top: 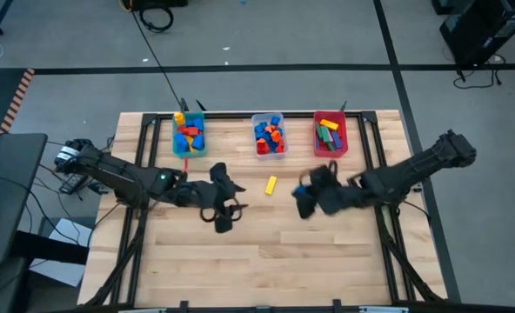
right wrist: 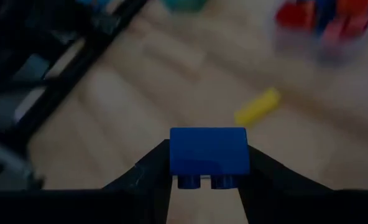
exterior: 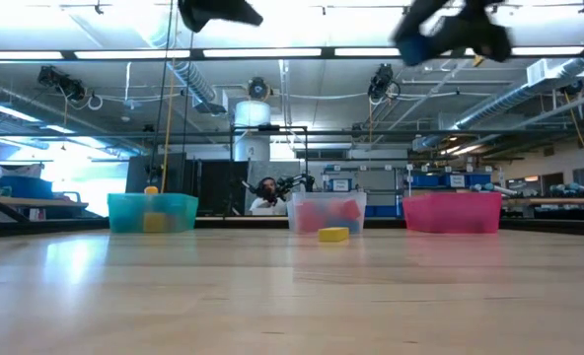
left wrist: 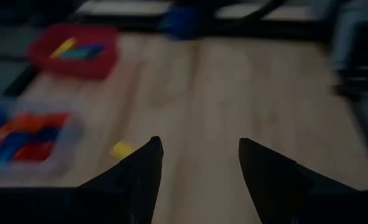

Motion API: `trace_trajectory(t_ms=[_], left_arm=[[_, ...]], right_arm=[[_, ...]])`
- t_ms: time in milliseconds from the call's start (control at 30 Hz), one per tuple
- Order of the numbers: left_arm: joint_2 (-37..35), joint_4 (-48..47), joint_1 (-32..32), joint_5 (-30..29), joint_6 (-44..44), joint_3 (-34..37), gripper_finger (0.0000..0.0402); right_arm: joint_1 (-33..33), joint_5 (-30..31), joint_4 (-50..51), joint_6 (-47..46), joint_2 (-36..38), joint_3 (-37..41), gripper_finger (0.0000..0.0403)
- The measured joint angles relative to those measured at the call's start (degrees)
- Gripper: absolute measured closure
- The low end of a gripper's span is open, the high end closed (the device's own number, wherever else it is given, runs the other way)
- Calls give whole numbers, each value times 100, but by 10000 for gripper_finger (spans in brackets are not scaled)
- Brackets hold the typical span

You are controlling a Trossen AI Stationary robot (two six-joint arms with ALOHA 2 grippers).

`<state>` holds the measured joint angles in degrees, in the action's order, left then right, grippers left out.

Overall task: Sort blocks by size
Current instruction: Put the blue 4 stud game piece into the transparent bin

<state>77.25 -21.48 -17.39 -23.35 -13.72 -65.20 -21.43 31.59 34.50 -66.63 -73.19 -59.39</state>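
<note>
Three bins stand in a row along the far edge of the wooden table (top: 266,252). The teal bin (top: 189,134) on the left holds a heap of red, blue, yellow and orange blocks, with one yellow piece sitting at its far end. The clear bin (top: 269,135) in the middle is filled with mostly blue, red and orange blocks. The red bin (top: 331,133) on the right holds a few longer bars in yellow, green and blue-purple. A single yellow block (top: 271,183) lies loose on the table just in front of the clear bin, between the two arms. The right gripper (right wrist: 207,177) is raised above the table, near the loose yellow piece and in front of the red bin, and its fingers are closed on a blue block (right wrist: 207,151), which sits squarely between them with its studs showing underneath. The left gripper (left wrist: 199,165) hangs in front of the teal bin, its fingers spread apart with nothing between them. In the low view, a person (exterior: 265,194) shows far back in the room.
</note>
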Motion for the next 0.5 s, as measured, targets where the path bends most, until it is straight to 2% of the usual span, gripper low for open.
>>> trace_trajectory(t_ms=[100,200,333,500], left_arm=[[-248,338,52,513,303,467,183],[-624,545,198,538,304,1153,183],[-1655,1331,500,678,302,2209,183],[-2997,1642,969,1199,317,3316,183]], right_arm=[[625,-48,0,616,-284,-467,248],[1258,-441,-1,1267,-739,-1064,248],[2044,-907,54,1934,-1529,-1917,248],[2933,-1251,746,2178,-2613,-2914,248]])
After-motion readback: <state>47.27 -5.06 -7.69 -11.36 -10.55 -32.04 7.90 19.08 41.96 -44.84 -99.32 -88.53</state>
